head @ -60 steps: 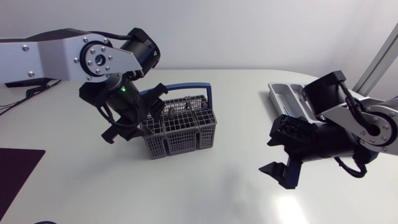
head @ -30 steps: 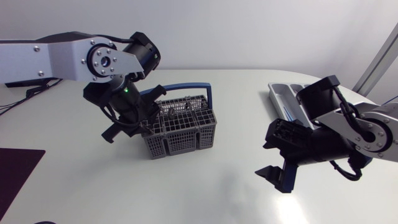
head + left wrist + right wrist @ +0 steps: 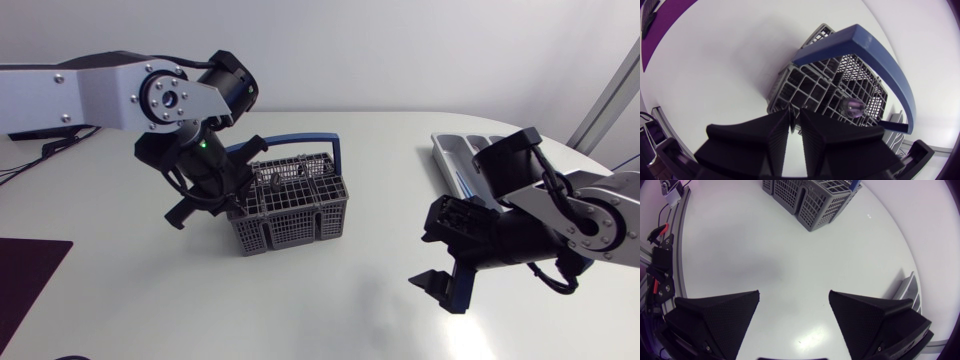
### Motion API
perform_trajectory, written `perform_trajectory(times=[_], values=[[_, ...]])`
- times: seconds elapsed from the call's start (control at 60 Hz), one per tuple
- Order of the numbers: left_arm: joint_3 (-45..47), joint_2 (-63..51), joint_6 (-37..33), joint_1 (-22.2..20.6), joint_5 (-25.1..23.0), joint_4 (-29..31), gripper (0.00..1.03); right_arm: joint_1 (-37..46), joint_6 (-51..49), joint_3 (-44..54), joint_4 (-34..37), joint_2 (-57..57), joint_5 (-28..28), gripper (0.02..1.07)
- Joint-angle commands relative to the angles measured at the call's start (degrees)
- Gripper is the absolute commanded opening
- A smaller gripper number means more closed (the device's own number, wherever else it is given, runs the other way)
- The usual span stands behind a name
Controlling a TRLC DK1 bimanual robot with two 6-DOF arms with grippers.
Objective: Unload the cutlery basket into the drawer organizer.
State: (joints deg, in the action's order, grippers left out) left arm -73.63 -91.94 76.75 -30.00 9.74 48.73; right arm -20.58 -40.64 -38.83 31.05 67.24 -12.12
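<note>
My left claw [image 3: 233, 203] has shifted only a little at the left side of the cutlery basket [image 3: 292, 226] and now keeps still. It is closed on a thin metal piece of cutlery [image 3: 791, 114], which seems not yet lifted out. My right claw [image 3: 440, 257], wide open and empty, has drifted slightly away from the drawer organizer [image 3: 455, 152]. I judge the lift comes next.

Bright diffuse light, soft shadows, faint glare on table [image 3: 470, 335]

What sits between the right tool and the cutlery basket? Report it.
Bare table only, from right tool to basket; head and right wrist views show it.
</note>
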Motion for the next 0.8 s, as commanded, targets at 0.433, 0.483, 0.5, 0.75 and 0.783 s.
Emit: perform_trajectory(times=[0.433,0.483,0.5,0.75,0.783], values=[[2.79,0.53,2.09,0.91,0.02,-2.50,0.05,-0.60,1.18,2.09,-0.37,0.26,0.52,1.02],[3.05,0.89,2.09,0.99,0.02,-2.68,0.05,-0.60,1.18,2.09,-0.37,0.17,0.52,1.02],[3.22,0.97,2.09,0.99,0.02,-2.76,0.05,-0.60,1.18,2.18,-0.37,0.17,0.52,1.02],[4.89,2.82,2.18,1.79,0.02,-3.73,0.05,-0.69,1.18,2.44,-0.37,0.08,0.52,1.02],[5.16,3.17,2.18,1.79,0.02,-3.91,0.05,-0.87,1.53,2.44,-0.37,0.08,0.52,1.02]])
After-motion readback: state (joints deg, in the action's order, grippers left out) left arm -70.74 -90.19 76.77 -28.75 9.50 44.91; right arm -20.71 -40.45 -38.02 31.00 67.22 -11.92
